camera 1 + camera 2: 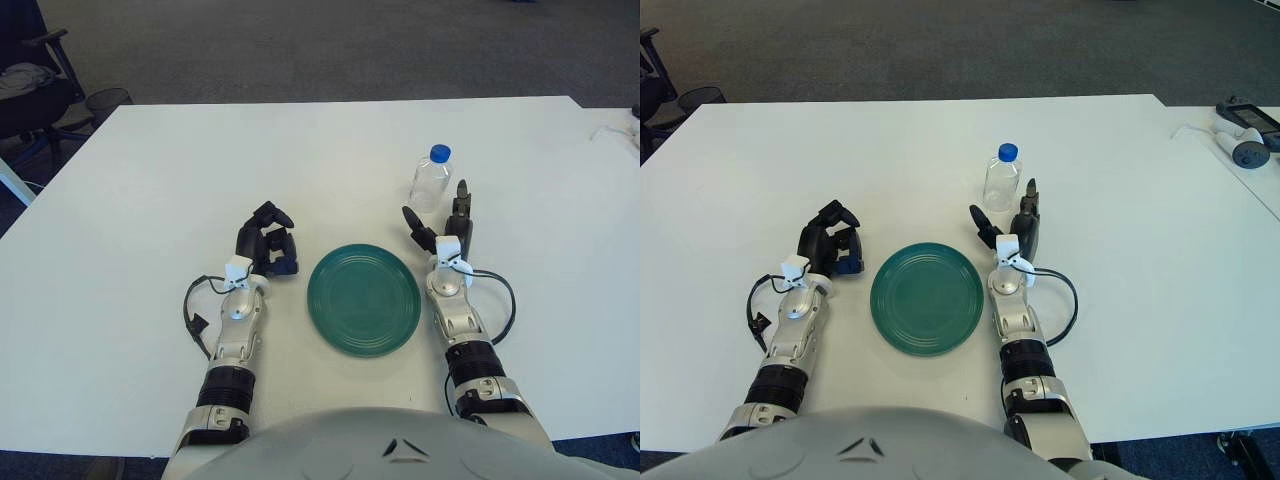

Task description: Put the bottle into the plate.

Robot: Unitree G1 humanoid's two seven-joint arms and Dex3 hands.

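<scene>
a clear plastic bottle with a blue cap stands upright on the white desk, beyond and to the right of the green plate, well apart from it. the plate lies flat near the robot's edge of the desk, between the two forearms, with nothing on it. the right hand is just short of the bottle on the robot's side, its fingers spread wide and pointing up toward it, holding nothing; whether a fingertip touches the bottle cannot be told. nothing lies between the bottle and the plate except this hand. the left hand shows just left of the plate, its dark fingers curled in on themselves around nothing

off the desk, at the far left, an office chair with something grey on its seat and a dark mesh wastebasket stand on the carpet. a white cable lies at the desk's far right edge

the right eye view reaches farther right and shows a second desk beside the first, carrying a white and blue device and a dark flat object behind it; the left eye view cuts these off. the left eye view in turn shows more of the chair, which the right eye view only clips at its edge
</scene>
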